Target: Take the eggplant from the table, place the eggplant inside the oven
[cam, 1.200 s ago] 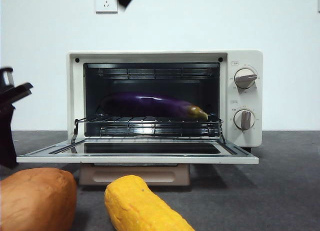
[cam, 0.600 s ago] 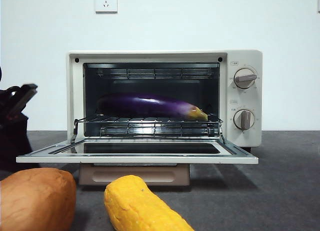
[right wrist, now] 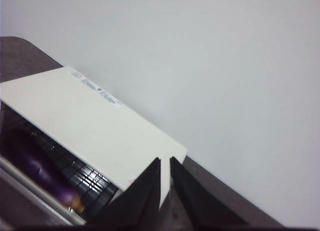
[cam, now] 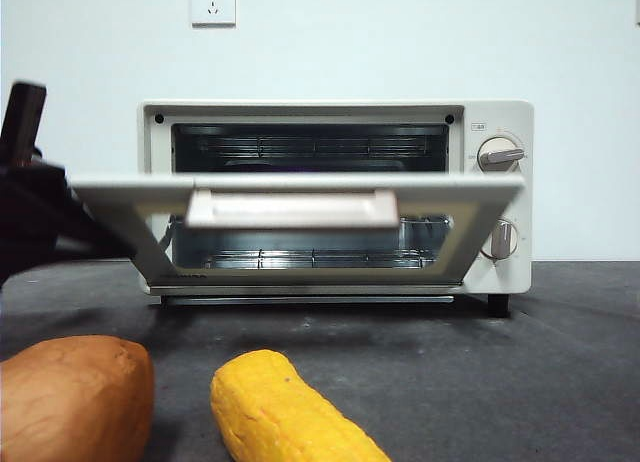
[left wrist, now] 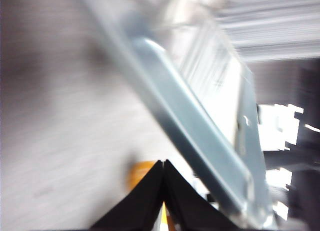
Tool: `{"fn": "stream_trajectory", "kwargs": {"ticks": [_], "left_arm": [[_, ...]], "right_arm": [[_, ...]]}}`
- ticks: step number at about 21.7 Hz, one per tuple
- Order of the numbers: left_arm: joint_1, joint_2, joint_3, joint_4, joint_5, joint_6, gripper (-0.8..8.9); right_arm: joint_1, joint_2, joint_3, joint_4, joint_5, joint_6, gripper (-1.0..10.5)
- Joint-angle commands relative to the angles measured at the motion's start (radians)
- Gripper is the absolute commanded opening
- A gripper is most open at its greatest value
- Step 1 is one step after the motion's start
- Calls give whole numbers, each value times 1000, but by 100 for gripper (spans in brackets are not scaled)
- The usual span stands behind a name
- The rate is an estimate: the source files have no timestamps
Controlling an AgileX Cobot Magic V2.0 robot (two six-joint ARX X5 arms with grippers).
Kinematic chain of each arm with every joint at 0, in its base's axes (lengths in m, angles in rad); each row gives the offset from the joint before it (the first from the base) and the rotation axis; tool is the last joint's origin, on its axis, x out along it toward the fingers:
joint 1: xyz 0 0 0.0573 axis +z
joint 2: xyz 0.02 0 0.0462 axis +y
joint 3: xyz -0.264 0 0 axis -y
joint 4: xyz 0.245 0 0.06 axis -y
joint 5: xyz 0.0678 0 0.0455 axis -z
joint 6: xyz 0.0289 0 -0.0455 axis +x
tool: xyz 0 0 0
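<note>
Front view: left hand (cam: 60,217), closed and empty, should push the oven (cam: 335,197) door (half-raised) fully shut from 9 o'clock.

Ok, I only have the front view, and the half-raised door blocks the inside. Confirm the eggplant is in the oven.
Observer: The right wrist view looks over the oven top, and the eggplant lies on the wire rack inside.
Operator: Now report the left gripper jaws.
Observer: The left wrist view shows them shut on nothing, close beside the door. That view is blurred, so I cannot tell if they touch it.
</note>
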Motion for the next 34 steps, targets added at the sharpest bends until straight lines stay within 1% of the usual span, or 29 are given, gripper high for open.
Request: {"fn": "stream_trajectory", "kwargs": {"ticks": [1,6,8,10,14,16,20,24,25,28,30,32,34], "left_arm": [[10,8,52,10,70,12,6],[45,8,163,10,69,-18,6],[58,8,217,11,53,-28,6],[68,8,281,10,3,-45,6],[72,8,402,6,-138,-69,6],[72,8,445,5,-173,-86,6],[71,7,497,5,-193,-91,6],[72,-7,509,-29,-199,-108,6],[72,-15,509,-51,-199,-100,6],[67,-66,509,-133,-212,-36,6],[55,-123,509,-183,-253,1,6],[37,-198,509,-223,-330,31,6],[11,-281,509,-253,-435,60,6]], "right_arm": [[12,1,16,-30,5,61,20],[12,-5,16,-119,4,132,20],[12,-5,16,-143,4,151,21],[12,-5,16,-164,3,174,20],[12,-5,16,-198,3,214,21],[12,-5,16,-217,3,230,20],[12,-5,16,-264,3,275,20],[10,-5,16,-307,4,318,20],[10,-5,16,-317,3,330,20],[0,-5,16,-350,2,351,12],[-12,-3,16,-377,-18,353,5],[-34,-3,15,-399,-57,357,5],[-68,-3,13,-401,-113,362,5]]}}
